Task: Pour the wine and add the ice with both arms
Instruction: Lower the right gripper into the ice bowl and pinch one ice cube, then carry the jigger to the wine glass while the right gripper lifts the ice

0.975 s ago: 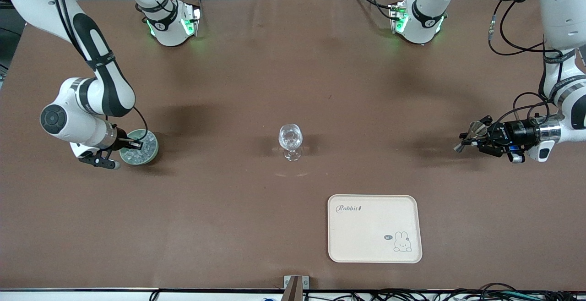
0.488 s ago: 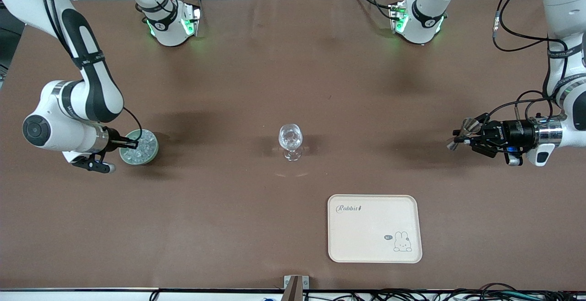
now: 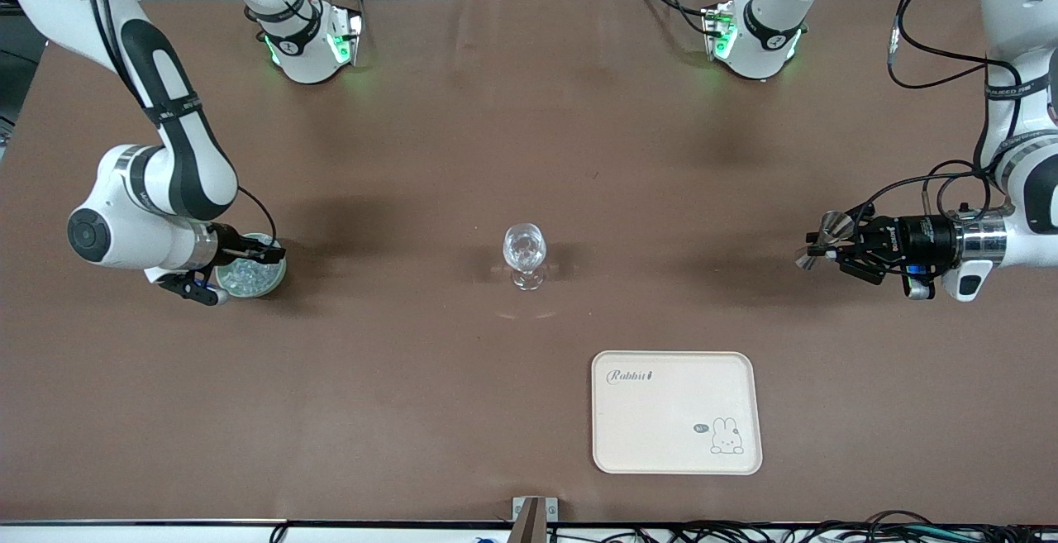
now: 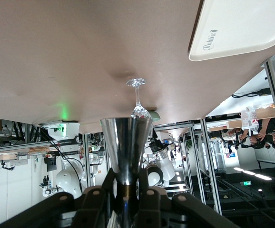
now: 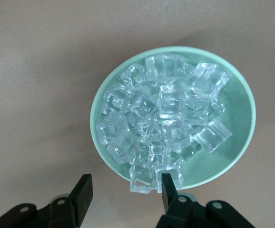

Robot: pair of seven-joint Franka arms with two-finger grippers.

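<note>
Since a moment ago, the right end effector [image 5: 123, 192] has moved back over the green bowl [image 3: 273, 278] of ice [image 5: 163, 121] and spread its fingers, with one fingertip at a cube on the bowl's rim but nothing pinched yet. No ice looks to be in the wine glass [image 3: 524, 251] at the middle of the desk [image 3: 529, 154], well apart from the bowl, so I think adding ice is only starting. Toward the left arm's end from the glass, the left end effector [image 3: 826, 247] is pressed tight on a shiny metal cup [image 4: 126, 145], lying sideways in the air, and the pouring looks not done; nearer the camera than the glass lies a cream tray [image 3: 676, 460].
</note>
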